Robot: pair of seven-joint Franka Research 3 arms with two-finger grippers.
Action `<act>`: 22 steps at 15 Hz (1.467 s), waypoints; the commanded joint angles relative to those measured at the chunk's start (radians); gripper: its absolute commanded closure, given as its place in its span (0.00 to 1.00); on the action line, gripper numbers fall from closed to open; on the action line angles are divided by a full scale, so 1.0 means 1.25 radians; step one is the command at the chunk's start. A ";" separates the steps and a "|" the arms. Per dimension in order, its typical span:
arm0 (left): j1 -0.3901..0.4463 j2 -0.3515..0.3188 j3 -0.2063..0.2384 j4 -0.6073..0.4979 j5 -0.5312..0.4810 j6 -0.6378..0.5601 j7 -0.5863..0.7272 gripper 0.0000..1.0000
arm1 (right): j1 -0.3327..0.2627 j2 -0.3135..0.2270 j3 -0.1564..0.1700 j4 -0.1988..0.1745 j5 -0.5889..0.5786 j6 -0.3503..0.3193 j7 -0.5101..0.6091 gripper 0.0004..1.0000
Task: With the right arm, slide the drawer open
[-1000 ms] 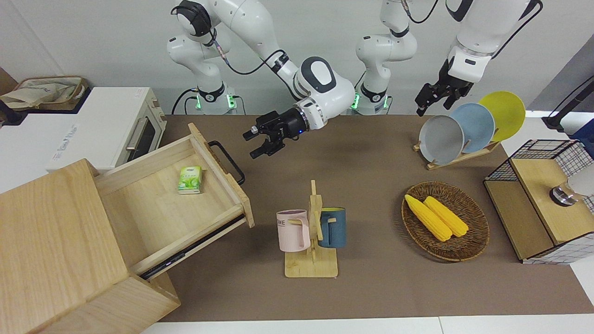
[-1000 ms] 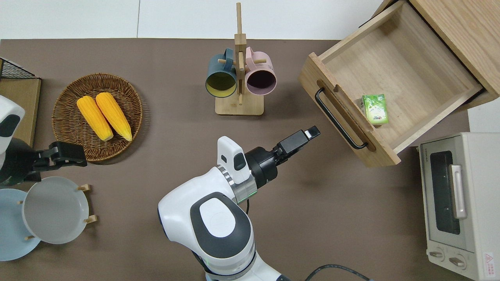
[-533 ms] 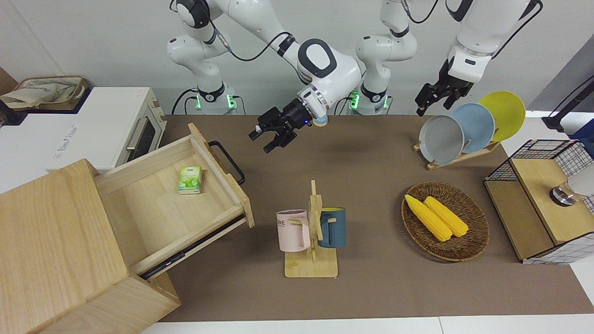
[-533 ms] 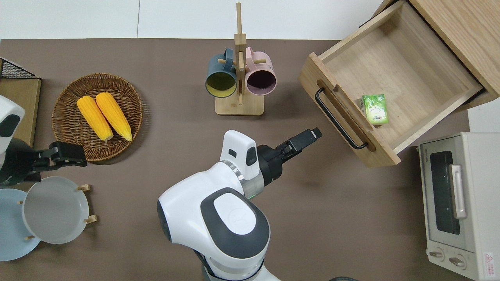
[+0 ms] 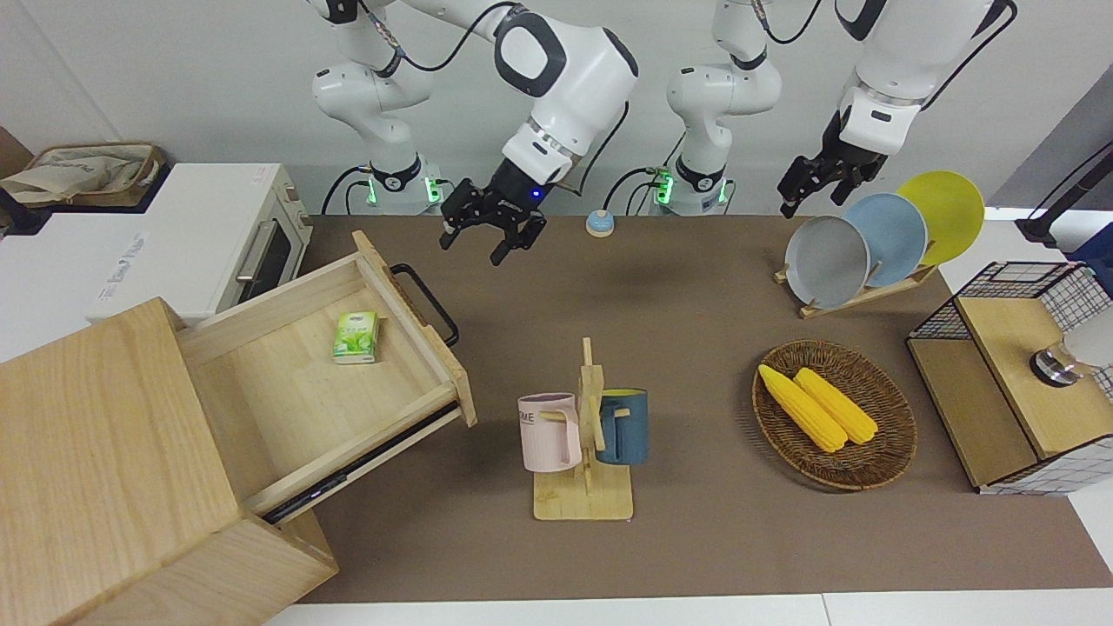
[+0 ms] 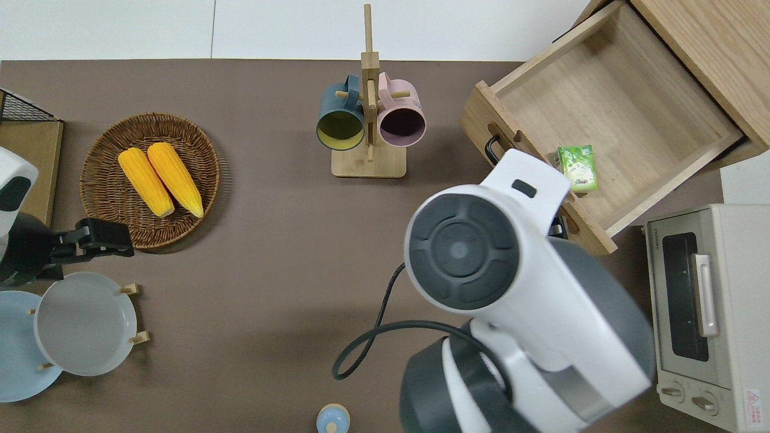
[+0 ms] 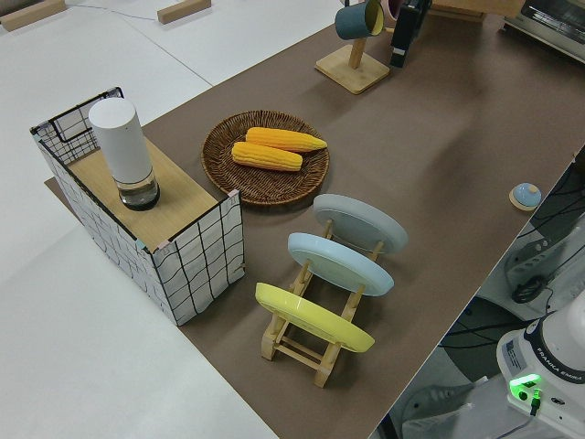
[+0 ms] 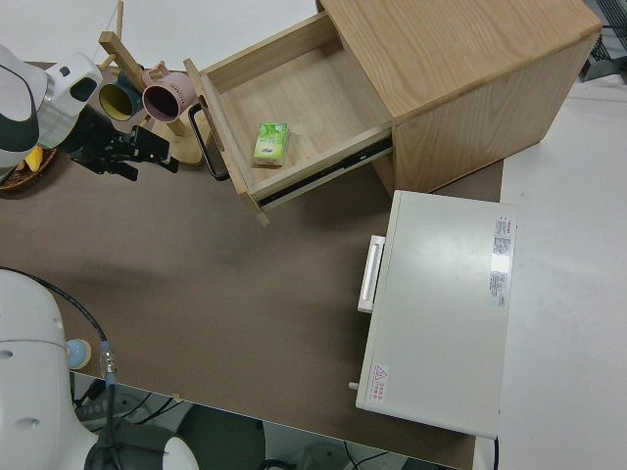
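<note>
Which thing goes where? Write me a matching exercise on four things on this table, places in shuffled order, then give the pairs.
Things:
1. green packet
2. corn cobs
3. pink mug
4. white cylinder

Places:
A. on top of the wire-grid box
B. in the drawer, which is pulled open
C. in the wicker basket
D. hung on the wooden rack

Pairs: 1-B, 2-C, 3-D, 4-A
</note>
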 commanded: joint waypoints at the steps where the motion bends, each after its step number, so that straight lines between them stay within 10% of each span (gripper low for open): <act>1: -0.001 -0.007 0.004 0.003 -0.001 -0.012 0.007 0.01 | -0.132 -0.073 0.000 -0.033 0.156 0.018 -0.071 0.01; 9: -0.001 -0.007 0.004 0.003 -0.001 -0.012 0.007 0.01 | -0.224 -0.107 -0.068 -0.047 0.251 -0.021 -0.162 0.01; 22: -0.001 -0.007 0.004 0.003 -0.001 -0.014 0.007 0.01 | -0.290 -0.103 -0.084 -0.049 0.234 -0.025 -0.192 0.01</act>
